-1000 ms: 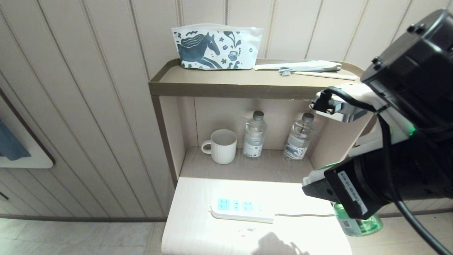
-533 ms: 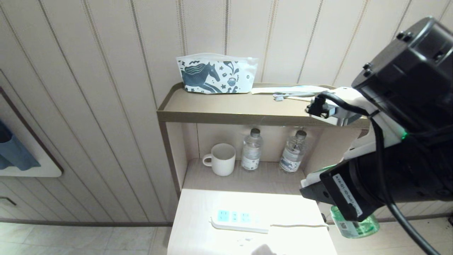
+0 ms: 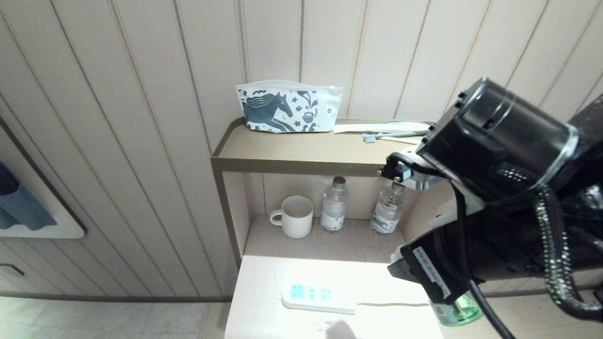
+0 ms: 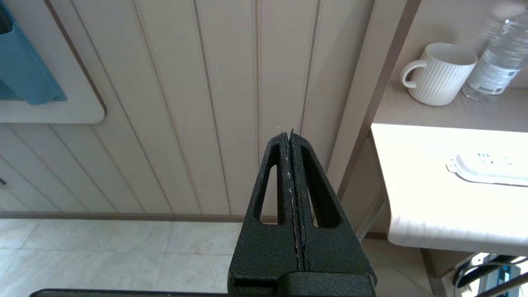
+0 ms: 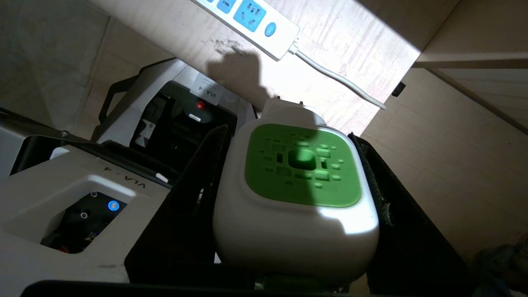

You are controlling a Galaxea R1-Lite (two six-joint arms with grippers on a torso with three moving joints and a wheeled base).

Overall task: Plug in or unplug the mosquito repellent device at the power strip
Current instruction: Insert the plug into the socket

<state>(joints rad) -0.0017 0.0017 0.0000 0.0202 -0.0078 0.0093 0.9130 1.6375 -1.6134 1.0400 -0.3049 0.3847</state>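
Right gripper [image 5: 295, 206] clamps our device [image 5: 295, 194], off the table's right edge. Strip [image 3: 316, 298] lies ahead-left of it, apart, sockets bare. We judge: carrying to plug in. Next: align prongs over a socket. Left gripper [image 4: 291, 138] closed, parked.

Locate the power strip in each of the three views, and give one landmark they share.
Head view: the power strip lies flat on the pale lower tabletop, bottom centre, below the white mug.
Left wrist view: at the right edge, on the same bright tabletop.
Right wrist view: its sockets and cord show, at the top.
Shared landmark: the pale tabletop under it.
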